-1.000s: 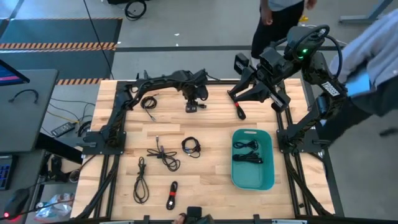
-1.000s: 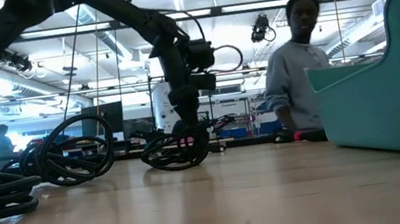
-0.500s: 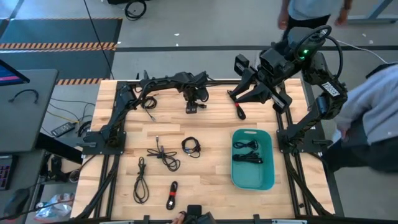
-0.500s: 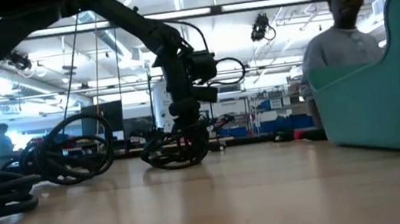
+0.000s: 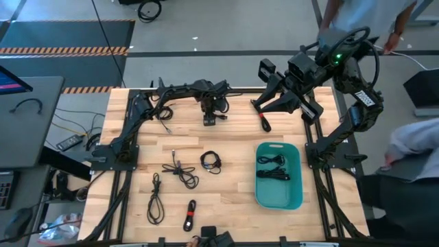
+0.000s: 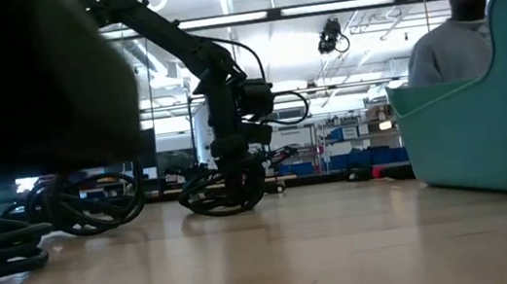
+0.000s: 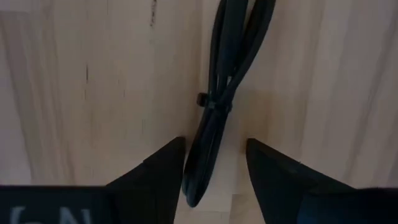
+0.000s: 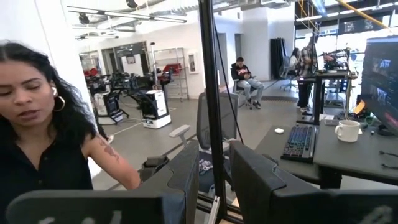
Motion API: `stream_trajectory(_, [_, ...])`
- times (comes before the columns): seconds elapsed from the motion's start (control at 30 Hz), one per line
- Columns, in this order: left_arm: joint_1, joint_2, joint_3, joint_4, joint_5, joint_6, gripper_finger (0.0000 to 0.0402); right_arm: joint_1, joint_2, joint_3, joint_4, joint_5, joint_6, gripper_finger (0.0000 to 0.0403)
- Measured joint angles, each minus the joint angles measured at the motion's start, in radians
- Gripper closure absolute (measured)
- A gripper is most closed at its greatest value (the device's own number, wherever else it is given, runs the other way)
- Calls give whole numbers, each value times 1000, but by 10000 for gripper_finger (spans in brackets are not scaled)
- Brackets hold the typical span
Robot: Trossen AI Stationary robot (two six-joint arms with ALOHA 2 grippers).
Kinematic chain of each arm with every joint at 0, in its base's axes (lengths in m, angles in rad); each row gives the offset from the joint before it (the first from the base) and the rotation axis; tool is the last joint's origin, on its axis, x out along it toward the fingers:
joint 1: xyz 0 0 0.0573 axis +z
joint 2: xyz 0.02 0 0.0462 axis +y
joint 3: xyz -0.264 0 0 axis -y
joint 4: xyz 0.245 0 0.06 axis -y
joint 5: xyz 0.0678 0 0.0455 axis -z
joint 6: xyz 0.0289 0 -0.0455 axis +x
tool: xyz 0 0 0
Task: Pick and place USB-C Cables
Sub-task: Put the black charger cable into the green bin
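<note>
Right now one tied black cable (image 7: 219, 99) lies on the wooden table (image 5: 240, 147) between the two dark fingers (image 7: 155, 171) of the left gripper (image 5: 212, 118), in the upper middle of the overhead frame. Those fingers stand apart, one on each side of the bundle, and no squeeze on it shows; the wrist camera shows the cord's end reaching down into the gap. From table height the same gripper (image 6: 227, 180) hangs low over a dark coil (image 6: 224, 190) at centre frame.

Other cables are scattered about: a small loop (image 5: 164, 114) near the upper left, a tangled one (image 5: 181, 171) and a round coil (image 5: 210, 162) at centre, a long loop (image 5: 156, 199) at lower left, and one with a red band (image 5: 189, 216) near the bottom edge. Another with a red band (image 5: 265, 123) lies just above the teal tub (image 5: 295, 195), which sits right of centre and holds two cables (image 5: 273, 167).

The right gripper (image 5: 267, 103) is raised at the upper right, well away from the cables; its fingers (image 8: 180, 177) stand a little apart with nothing between them, aimed out into the room.

A person (image 6: 459, 22) stands beyond the table at the right of the low frame, and another person (image 8: 53, 143) fills the left of the right wrist frame.
</note>
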Motion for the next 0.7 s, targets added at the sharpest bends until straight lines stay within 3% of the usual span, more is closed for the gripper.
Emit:
stream_trajectory(0.27, [5,2,-1,1,2,2,242,0,0,0,8,0,0,307])
stream_trajectory(0.37, [8,3,-2,10,0,-24,280,0,0,0,8,0,0,307])
stream_trajectory(0.53, [31,3,-3,22,5,-87,375,0,0,0,12,0,0,307])
stream_trajectory(0.7, [40,5,-3,20,35,-110,388,0,0,0,15,0,0,307])
